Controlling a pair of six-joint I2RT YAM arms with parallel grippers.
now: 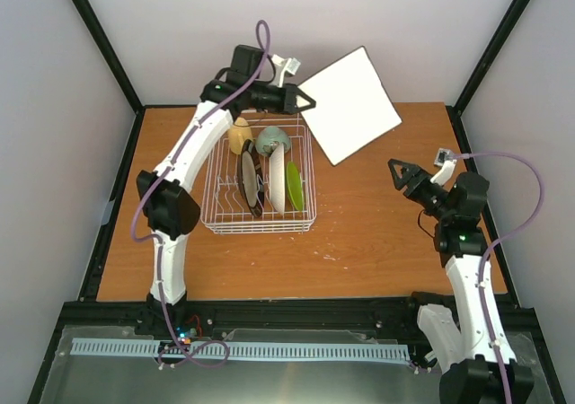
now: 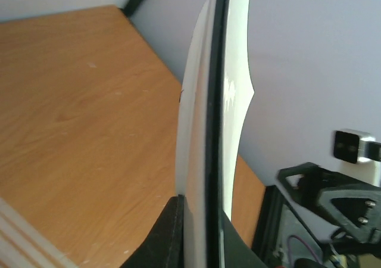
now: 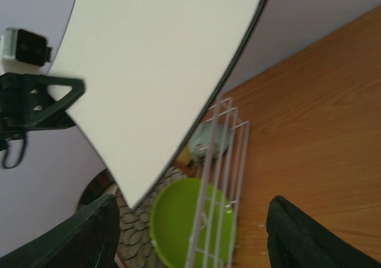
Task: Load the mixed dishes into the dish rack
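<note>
The square white plate hangs tilted in the air above the dish rack's far right corner, and my left gripper is shut on its left corner. Edge-on in the left wrist view, the plate sits clamped in my left gripper. The white wire dish rack holds a yellow cup, a pale mint bowl, a dark-rimmed plate, a petal-patterned plate and a lime-green plate. My right gripper is open, to the right of the plate and apart from it. In the right wrist view, my right gripper holds nothing and faces the plate and the rack.
Black frame posts and pale walls close in the wooden table at the back and sides. A metal rail runs along the near edge between the arm bases.
</note>
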